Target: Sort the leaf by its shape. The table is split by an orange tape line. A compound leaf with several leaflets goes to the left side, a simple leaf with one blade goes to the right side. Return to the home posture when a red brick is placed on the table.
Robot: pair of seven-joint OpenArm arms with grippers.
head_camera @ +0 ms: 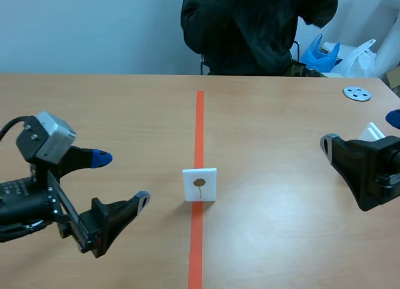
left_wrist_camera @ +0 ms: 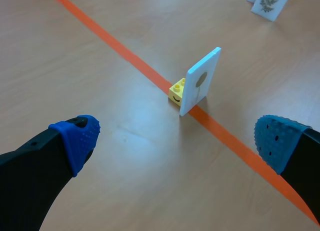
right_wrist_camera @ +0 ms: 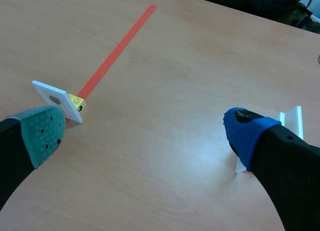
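Pale wood table (head_camera: 125, 101) ran away toward a person in dark clothing (head_camera: 256, 32) seated at its far edge, with an orange tape line (head_camera: 199, 114) splitting it down the middle. On that line, about midway down the table, stood the leaf card (head_camera: 200, 184), a small white square held upright and showing a single round blade on a thin stalk. A yellow brick (left_wrist_camera: 176, 91) sat on the tape touching the card's back. The left gripper (head_camera: 122, 179) hung low over the left half with its fingers spread wide. From its wrist camera the card stood ahead of the gap between the blue pads (left_wrist_camera: 80, 138), well apart from both and touching neither. The right gripper (right_wrist_camera: 145, 131) hung over the right half, likewise spread wide with nothing between its fingers. From its wrist camera the card appeared ahead of the grey-green pad (right_wrist_camera: 44, 131), off to that finger's side and outside the gap. In the scene view the card lay nearer the left gripper than the right. Another white card (right_wrist_camera: 292, 118) stood on the right half just past the right gripper's blue-padded finger. A grey disc with holes (head_camera: 357, 93) lay near the far right of the table, and blue and white bags (head_camera: 340, 56) sat beyond it.
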